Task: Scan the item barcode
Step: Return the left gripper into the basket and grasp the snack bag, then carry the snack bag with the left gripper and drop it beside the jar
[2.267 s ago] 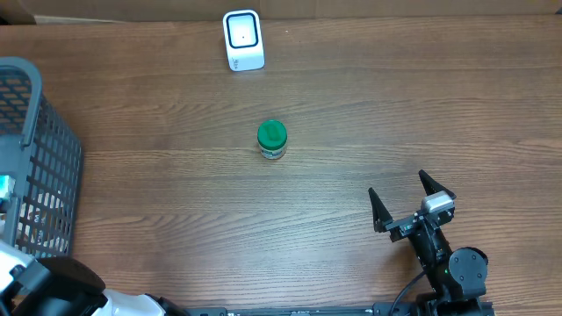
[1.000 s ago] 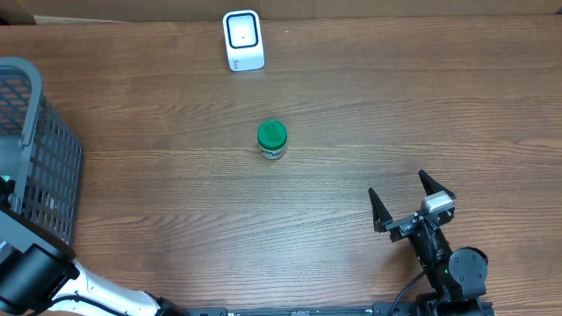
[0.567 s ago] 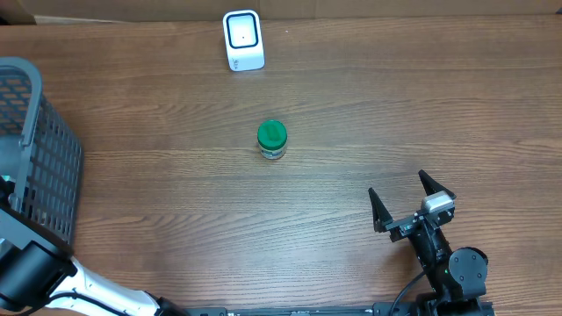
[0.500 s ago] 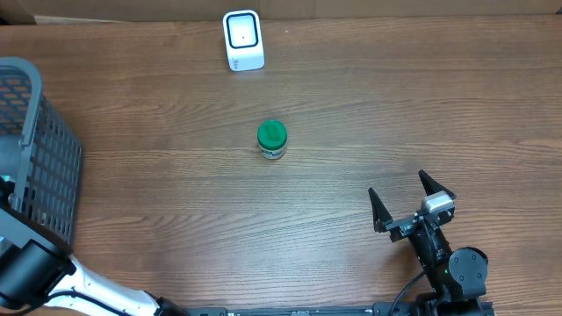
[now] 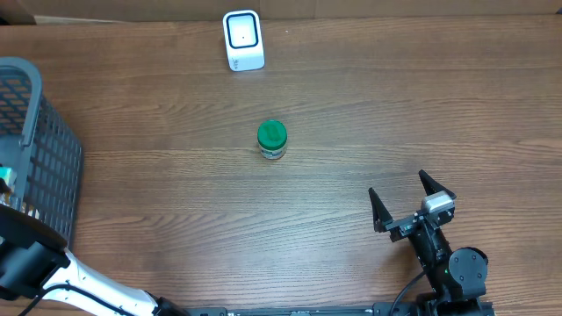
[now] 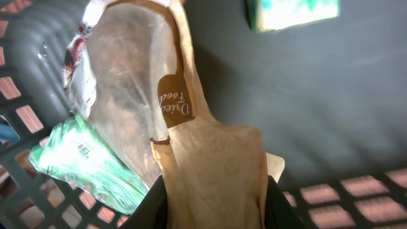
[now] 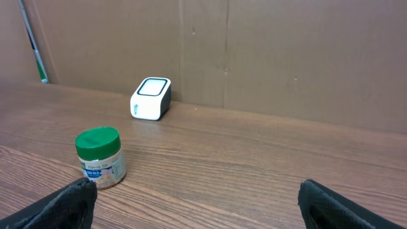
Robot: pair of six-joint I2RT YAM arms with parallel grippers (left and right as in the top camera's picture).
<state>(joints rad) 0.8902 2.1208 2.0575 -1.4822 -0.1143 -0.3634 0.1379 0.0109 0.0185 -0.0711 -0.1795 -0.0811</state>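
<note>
Brown paper pouch (image 6: 216,159) is inside the grey basket (image 5: 39,132), and it fills the middle of the left wrist view. It has a clear window in the upper part and a small round brown label. The left pincer (image 6: 216,210) is clamped on the lower end of the pouch: one dark finger shows on each side of the paper, pressed against it. Beside the pouch, at the lower left, lies a green packet (image 6: 82,165), touching the lattice wall of the basket. A white and green box (image 6: 292,11) is at the top edge, apart from the pouch.

From overhead, the basket stands at the left edge of the wooden worktop (image 5: 395,105), and the left arm (image 5: 35,263) is seen at the lower left corner next to it; the pouch itself cannot be made out there.

The white scanner (image 5: 243,39) stands at the far edge of the worktop, in front of a cardboard wall (image 7: 286,51). A jar with a green lid (image 5: 272,139) stands upright near the middle, well apart from the scanner.

The right pincer (image 5: 397,184) is at the near right side, its fingers spread wide with nothing between them.
</note>
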